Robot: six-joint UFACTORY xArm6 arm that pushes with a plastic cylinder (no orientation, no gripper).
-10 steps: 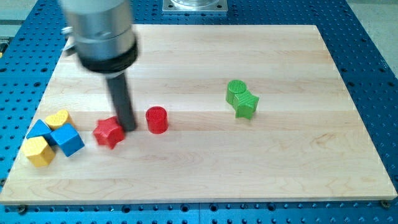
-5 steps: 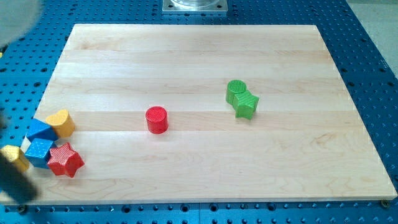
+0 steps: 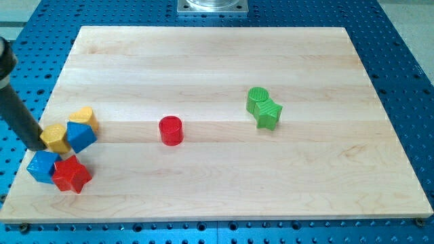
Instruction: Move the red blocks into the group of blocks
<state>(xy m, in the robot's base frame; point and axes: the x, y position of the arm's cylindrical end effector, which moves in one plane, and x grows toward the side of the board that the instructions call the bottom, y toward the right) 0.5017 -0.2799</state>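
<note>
A red star block [image 3: 71, 175] lies at the view's lower left, touching a blue cube [image 3: 43, 166]. Just above them are a yellow block [image 3: 55, 137], a blue block [image 3: 81, 135] and another yellow block [image 3: 85, 116], all close together. A red cylinder [image 3: 171, 130] stands alone near the board's middle, well to the right of that group. My tip [image 3: 34, 145] is at the board's left edge, touching the left side of the lower yellow block.
A green cylinder [image 3: 258, 98] and a green star block [image 3: 268, 114] sit touching each other right of centre. The wooden board [image 3: 217, 61] lies on a blue perforated table. A metal mount [image 3: 212, 7] shows at the view's top.
The red star was pushed left into the blue and yellow group. The rod swung off the left side and now presses a yellow block from the left; the group has shifted and rearranged.
</note>
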